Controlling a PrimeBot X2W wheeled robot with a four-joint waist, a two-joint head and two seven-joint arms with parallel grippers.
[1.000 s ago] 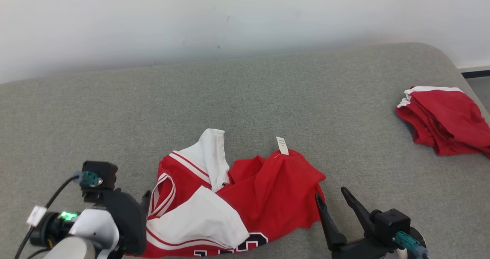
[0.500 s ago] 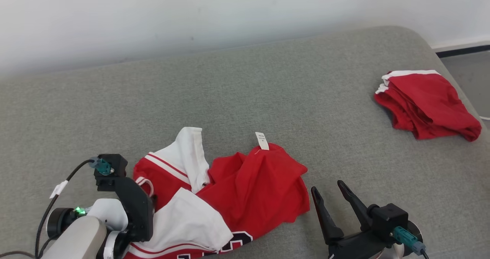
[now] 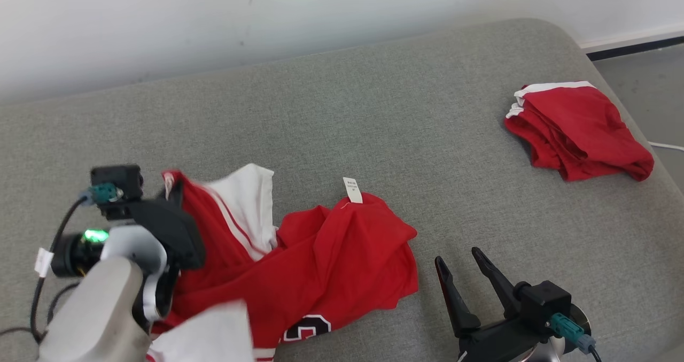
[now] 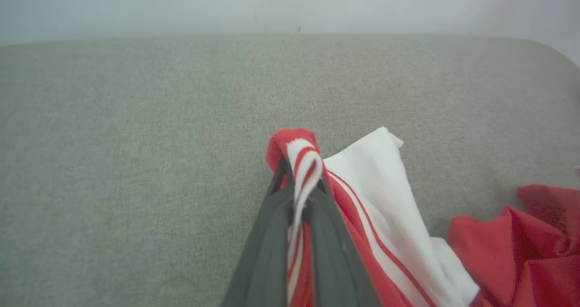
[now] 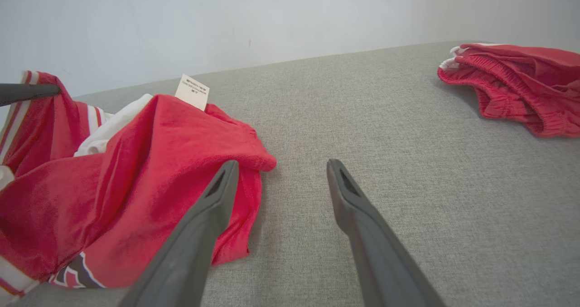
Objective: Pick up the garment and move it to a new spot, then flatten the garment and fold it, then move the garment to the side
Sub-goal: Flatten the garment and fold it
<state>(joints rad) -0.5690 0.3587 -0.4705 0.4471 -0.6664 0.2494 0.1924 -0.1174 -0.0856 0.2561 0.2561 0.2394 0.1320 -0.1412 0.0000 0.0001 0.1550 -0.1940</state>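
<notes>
Background: plain white wall (image 3: pixel 320 20) along the top of the head view, with a dark skirting strip (image 3: pixel 630 49) and grey floor (image 3: pixel 641 68) at the upper right. Surface: bench (image 3: pixel 374 110) covered in grey woven fabric, rounded corner at the upper right. Item one: red basketball jersey (image 3: pixel 342 255) with white panels and red-and-white striped trim, crumpled in the lower centre of the head view, reaching to the bottom edge; a white care label (image 3: pixel 352 190) stands up at its top edge, and part of a black-and-white numeral (image 3: pixel 307 327) shows near the bottom. Item two: left hand (image 4: pixel 301 175), lower left of the head view, clenched on a fold of the jersey's striped trim; in the left wrist view the fold sticks out above the two dark fingertips, and the pinched edge sits higher than the rest of the cloth. A green light (image 3: pixel 96 236) glows on that wrist. Item three: right hand (image 3: pixel 457 255), lower right of the head view, released, fingers spread and grasping nothing, just beside the jersey's right edge. Item four: red shorts (image 3: pixel 577 126) with white trim, loosely folded, at the upper right of the bench, well apart from the jersey. Item five: white cable (image 3: pixel 665 146) at the right edge of the frame.
</notes>
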